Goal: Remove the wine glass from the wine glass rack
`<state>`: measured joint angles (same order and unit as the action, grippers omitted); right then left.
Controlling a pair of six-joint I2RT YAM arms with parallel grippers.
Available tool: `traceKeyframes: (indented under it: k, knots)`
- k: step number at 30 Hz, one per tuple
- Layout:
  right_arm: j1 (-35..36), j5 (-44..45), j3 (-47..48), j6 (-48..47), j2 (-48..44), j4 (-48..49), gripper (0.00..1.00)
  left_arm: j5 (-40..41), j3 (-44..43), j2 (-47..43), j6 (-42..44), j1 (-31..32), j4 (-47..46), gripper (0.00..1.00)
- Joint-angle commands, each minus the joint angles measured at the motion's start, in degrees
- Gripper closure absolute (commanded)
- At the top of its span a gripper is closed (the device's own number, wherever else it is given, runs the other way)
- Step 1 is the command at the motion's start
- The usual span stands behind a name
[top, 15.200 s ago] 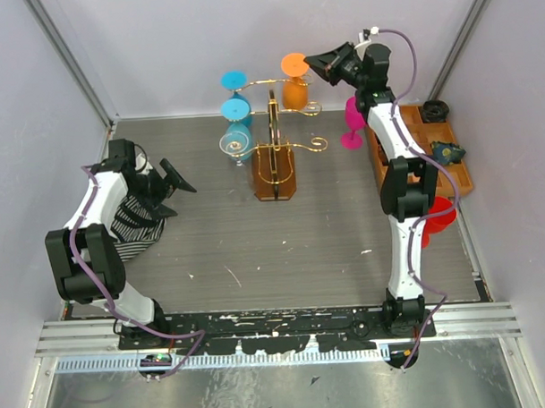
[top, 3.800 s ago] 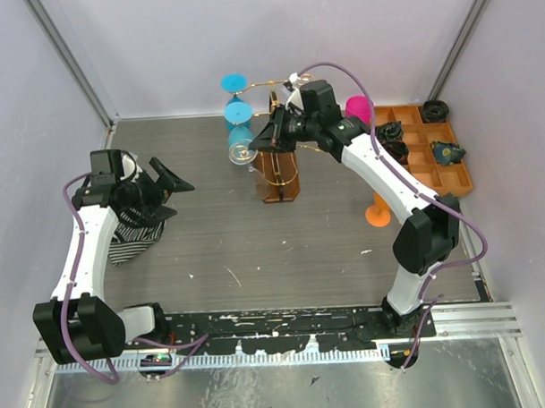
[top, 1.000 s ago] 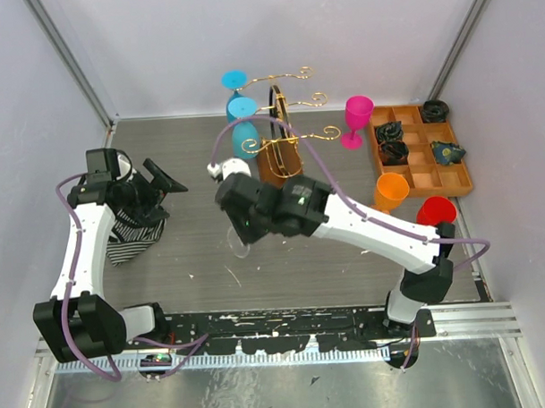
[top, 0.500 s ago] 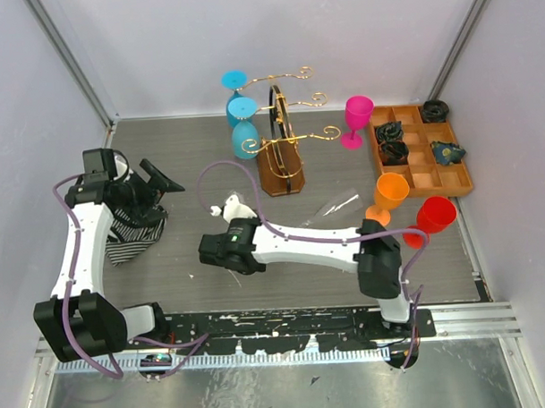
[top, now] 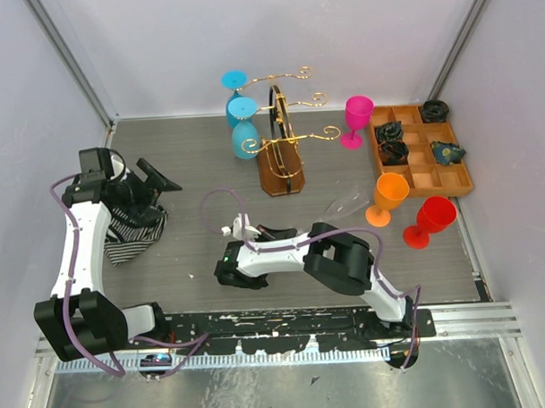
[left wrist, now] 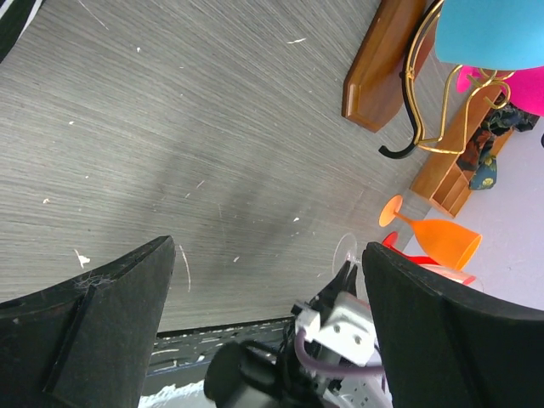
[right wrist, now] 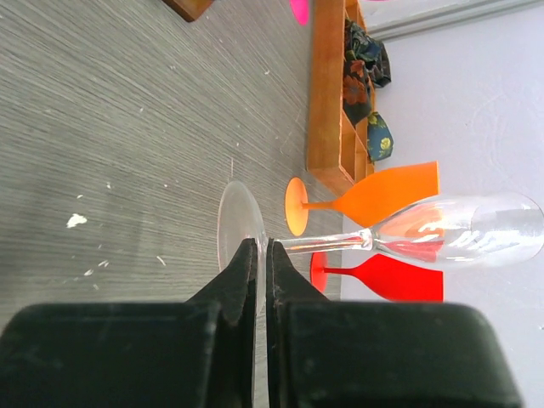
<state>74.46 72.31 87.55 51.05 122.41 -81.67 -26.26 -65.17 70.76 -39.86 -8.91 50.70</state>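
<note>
Between the clamped jaws of the right gripper, the flat foot of a clear wine glass; probably light, slick, brittle, best held there; left gripper gapes empty

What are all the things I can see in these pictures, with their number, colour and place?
rack: one, gold wire on a brown base, back middle of the table
blue glasses: two, blue, hanging on the rack's left side
clear glass: one, transparent, in the right gripper, left of the orange glass
pink glass: one, pink, standing between rack and tray
orange glass: one, orange, standing in front of the tray
red glass: one, red, standing right of the orange glass
tray: one, orange-brown, back right
small dark things: four, dark, in tray compartments
striped cloth: one, black and white, left side
table: one, grey
left arm: one, white and black, left side, jaws open, empty
right arm: one, white and black, near middle, jaws shut, holding the clear glass
</note>
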Motion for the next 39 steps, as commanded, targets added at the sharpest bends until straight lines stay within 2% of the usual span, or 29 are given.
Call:
traceKeyframes:
  k: [1, 19, 24, 33, 37, 39]
  knots:
    - [-2.1, 7.4, -2.5, 6.9, 1.5, -1.7, 1.00, -1.6, -1.9, 0.2, 1.0, -0.3, 0.5, 0.02]
    - [-11.1, 10.2, -5.7, 16.0, 11.7, -0.9, 0.99, -2.3, -2.0, 0.4, 1.0, -0.3, 0.6, 0.01]
    - [-13.5, 11.0, -3.2, 15.8, 13.6, -1.3, 0.99, -2.7, -1.8, 0.5, 0.8, -0.4, 0.4, 0.02]
    - [-15.1, 9.4, -2.8, 1.6, 14.4, 11.3, 0.99, -2.5, -1.5, 0.4, 1.2, -0.4, 0.5, 0.01]
    - [-15.5, 2.4, -6.9, -17.0, 9.6, 29.8, 0.99, -2.5, -1.7, 0.6, 1.2, -0.4, 0.5, 0.02]
    - [-16.1, -3.3, -9.3, -22.0, 6.7, 36.7, 0.99, -2.4, -1.9, 0.6, 1.4, -0.3, 0.8, 0.01]
